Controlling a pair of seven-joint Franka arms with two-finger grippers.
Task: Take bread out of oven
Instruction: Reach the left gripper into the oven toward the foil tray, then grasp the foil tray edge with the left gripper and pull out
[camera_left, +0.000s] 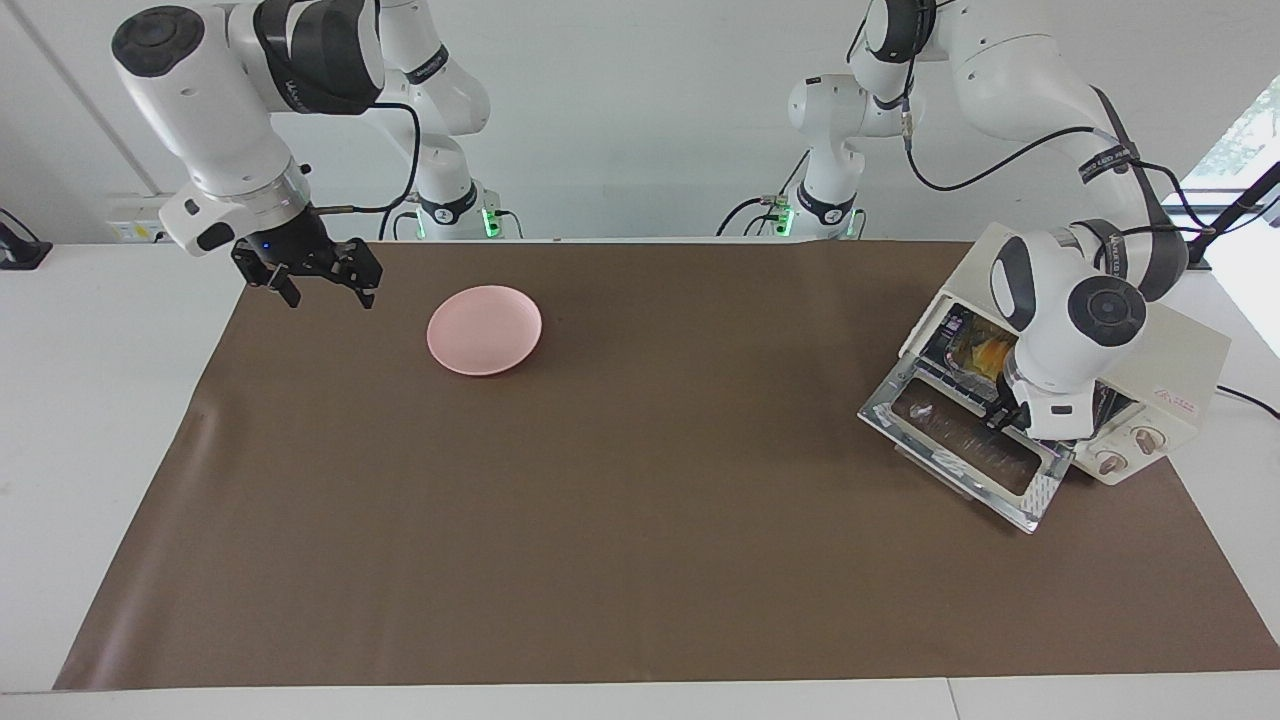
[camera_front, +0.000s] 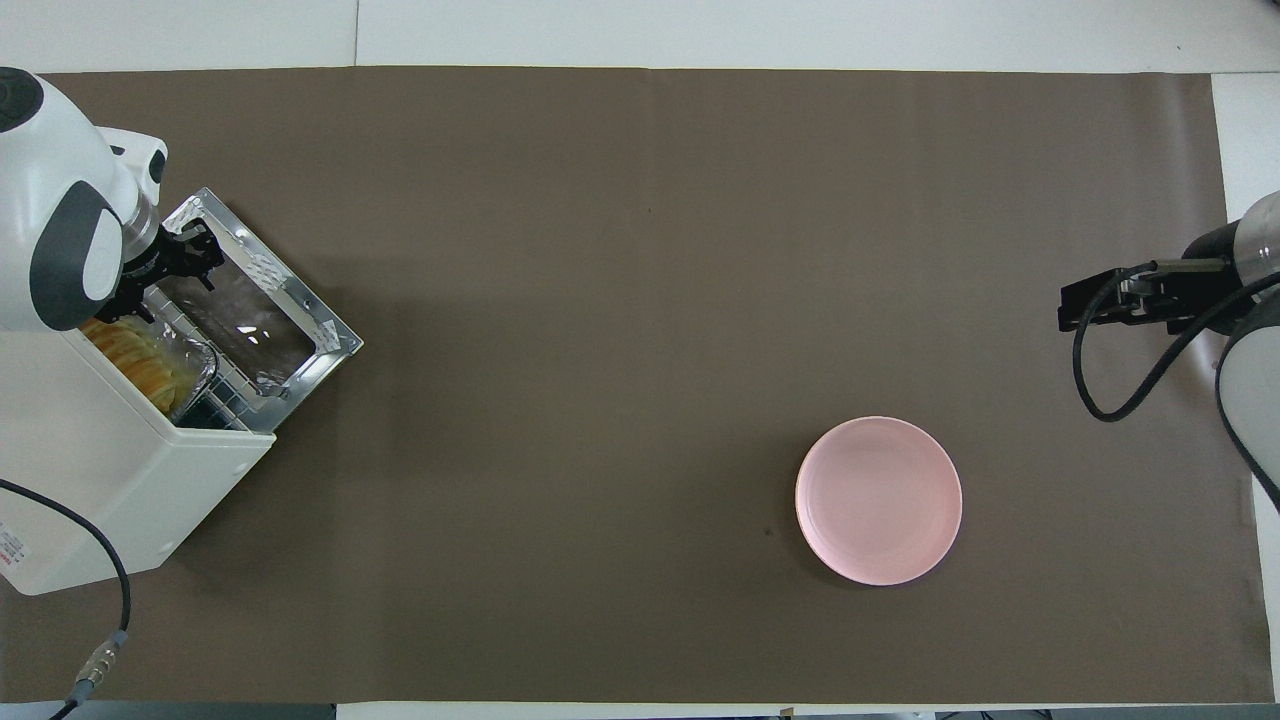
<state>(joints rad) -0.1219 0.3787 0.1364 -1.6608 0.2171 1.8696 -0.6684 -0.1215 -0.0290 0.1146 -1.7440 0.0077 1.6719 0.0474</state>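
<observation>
The cream-white oven stands at the left arm's end of the table, its glass door folded down open. The golden bread lies inside on a crinkled foil tray, partly hidden by the left arm. In the overhead view the oven, the door and the bread also show. My left gripper is low at the oven mouth, over the door's hinge edge beside the bread. My right gripper is open and empty, raised over the right arm's end of the table.
A pink round plate lies on the brown mat toward the right arm's end. The foil tray rests on the oven's wire rack. The oven's two knobs face the door side. A cable runs off the oven.
</observation>
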